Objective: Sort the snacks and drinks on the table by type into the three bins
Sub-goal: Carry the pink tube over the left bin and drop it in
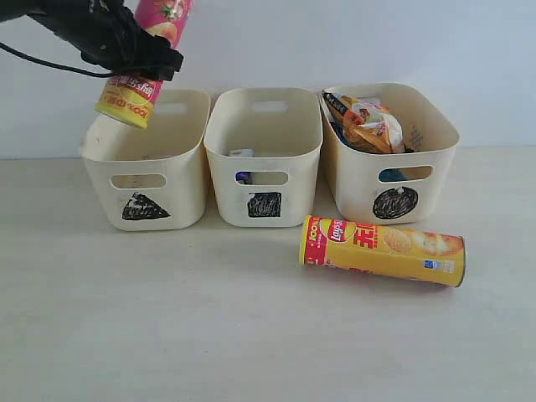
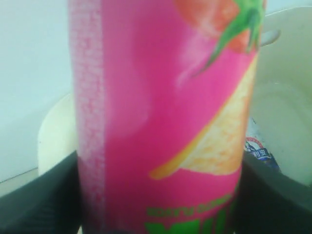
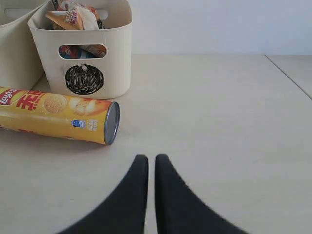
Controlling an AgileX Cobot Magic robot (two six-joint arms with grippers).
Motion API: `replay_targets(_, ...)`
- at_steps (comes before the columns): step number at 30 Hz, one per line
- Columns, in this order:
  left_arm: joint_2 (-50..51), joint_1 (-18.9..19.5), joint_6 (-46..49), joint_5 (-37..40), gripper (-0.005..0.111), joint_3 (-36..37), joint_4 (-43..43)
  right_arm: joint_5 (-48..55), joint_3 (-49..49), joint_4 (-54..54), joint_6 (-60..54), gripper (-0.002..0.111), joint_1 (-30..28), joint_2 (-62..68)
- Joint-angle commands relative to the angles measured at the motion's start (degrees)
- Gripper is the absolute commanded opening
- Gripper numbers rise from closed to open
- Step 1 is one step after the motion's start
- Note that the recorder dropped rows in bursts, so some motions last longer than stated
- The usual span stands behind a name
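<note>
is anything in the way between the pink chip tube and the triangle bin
Nothing visible. The left tool holds the pink chip tube tilted just above the triangle bin, whose open top looks unblocked.

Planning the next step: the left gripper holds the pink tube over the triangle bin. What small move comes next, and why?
Probably lower the pink tube into the triangle bin before opening: the left gripper holds it tilted, its lower end just above the rim.
</note>
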State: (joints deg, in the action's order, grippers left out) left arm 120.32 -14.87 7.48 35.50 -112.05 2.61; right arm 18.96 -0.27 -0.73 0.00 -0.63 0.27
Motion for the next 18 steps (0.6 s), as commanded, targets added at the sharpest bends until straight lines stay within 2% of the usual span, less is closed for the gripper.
replay_targets(1, 6.07, 1.32, -7.48, -0.97, 0.004, -4.97, -0.08, -0.6, 0.27, 0.15, 0.0, 0.002, -0.35, -0.27)
replay_targets(3, 8.1, 1.95, -10.26, -0.97, 0.004, -5.26, -0.08, -0.6, 0.27, 0.15, 0.0, 0.002, -0.35, -0.27)
replay_targets(8, 10.94, 2.54, -10.5, -0.93, 0.006, -5.26, 0.18, -0.6, 0.27, 0.15, 0.0, 0.002, -0.35, -0.27)
replay_targets(18, 11.73, 2.99, -10.5, -1.11, 0.074, -5.26, 0.18, -0.6, 0.27, 0.15, 0.0, 0.002, -0.35, -0.27)
